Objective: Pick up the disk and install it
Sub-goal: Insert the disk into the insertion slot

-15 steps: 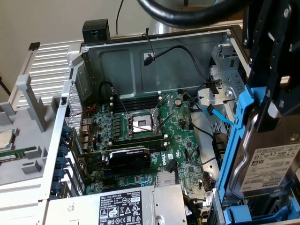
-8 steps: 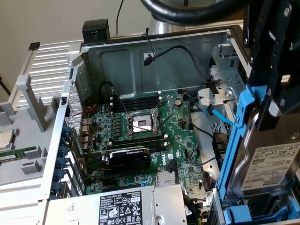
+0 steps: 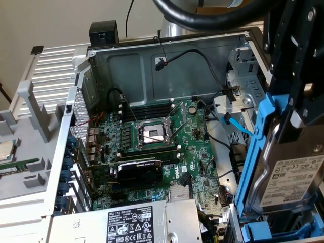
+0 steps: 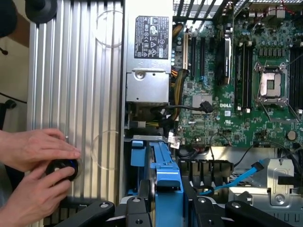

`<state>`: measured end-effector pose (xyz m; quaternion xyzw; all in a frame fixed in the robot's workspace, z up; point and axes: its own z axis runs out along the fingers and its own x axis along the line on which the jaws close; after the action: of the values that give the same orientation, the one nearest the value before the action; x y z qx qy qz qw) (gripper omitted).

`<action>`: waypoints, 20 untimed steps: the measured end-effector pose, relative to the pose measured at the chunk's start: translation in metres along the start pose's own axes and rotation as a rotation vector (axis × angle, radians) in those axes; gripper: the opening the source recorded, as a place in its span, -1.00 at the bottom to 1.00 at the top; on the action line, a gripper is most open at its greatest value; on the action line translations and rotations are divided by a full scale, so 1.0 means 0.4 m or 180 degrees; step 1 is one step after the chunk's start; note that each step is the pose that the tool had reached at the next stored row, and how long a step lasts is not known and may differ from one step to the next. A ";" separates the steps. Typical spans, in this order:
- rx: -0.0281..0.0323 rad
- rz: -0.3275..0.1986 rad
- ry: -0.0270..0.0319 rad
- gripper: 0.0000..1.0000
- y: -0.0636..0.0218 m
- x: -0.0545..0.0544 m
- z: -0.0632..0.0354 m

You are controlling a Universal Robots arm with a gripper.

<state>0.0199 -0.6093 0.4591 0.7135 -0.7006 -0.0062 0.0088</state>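
Exterior view's right: my fingers (image 3: 299, 119) pinch the disk (image 3: 289, 185), nearly upright, at the open computer case's (image 3: 142, 71) edge; beige wall (image 3: 61, 20) far behind.

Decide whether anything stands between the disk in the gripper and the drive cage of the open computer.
Nothing clearly blocks it. The gripper holds the disk upright close to the drive cage. A blue cable runs close to the disk and might snag; whether they touch cannot be told. The slot beneath is hidden.

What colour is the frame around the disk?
The frame is bright blue, clearest in the exterior view.
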 end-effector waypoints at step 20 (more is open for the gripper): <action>-0.0005 -0.0026 0.0001 -0.27 0.000 -0.005 0.005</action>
<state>0.0199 -0.6074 0.4571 0.7164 -0.6976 -0.0066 0.0096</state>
